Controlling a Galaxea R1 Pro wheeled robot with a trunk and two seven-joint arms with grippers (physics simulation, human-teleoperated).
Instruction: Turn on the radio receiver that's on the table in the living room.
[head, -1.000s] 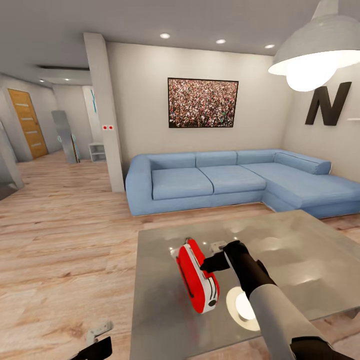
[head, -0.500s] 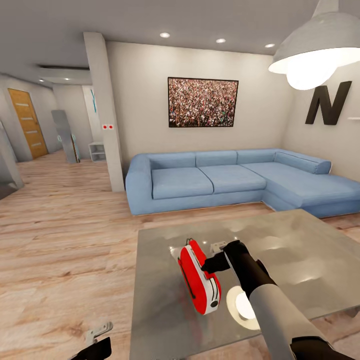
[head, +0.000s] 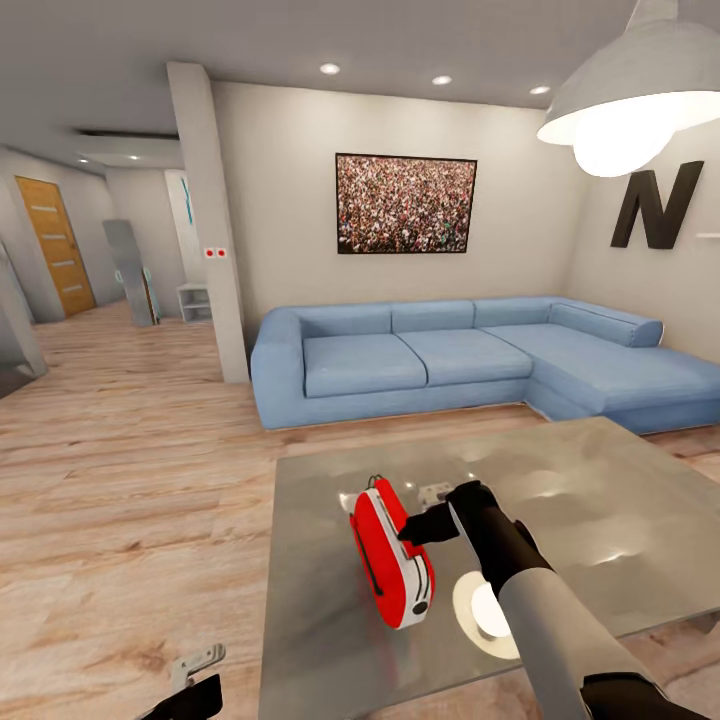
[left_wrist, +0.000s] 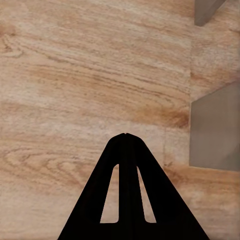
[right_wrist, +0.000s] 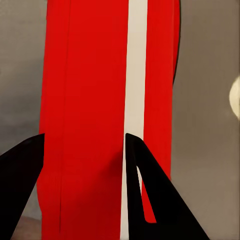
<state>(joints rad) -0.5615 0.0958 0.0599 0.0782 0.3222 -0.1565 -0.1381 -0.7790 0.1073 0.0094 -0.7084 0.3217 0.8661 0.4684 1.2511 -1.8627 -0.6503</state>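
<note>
Jaws of right gripper (right_wrist: 82, 150) open, straddling radio receiver (head: 392, 565) on the surface (head: 600, 500); left gripper (left_wrist: 126, 136) closed. Press gently, it looks tippy.

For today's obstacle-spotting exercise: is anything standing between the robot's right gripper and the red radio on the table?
Nothing visible does. The right gripper is already at the radio on the table; the right wrist view shows its open fingers straddling the red body.

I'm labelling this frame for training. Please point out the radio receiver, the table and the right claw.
radio receiver (head: 385, 555), head view, red back shell.
table (head: 600, 490), head view, bare glossy top.
right claw (head: 405, 533), head view, fingertips at the radio.
</note>
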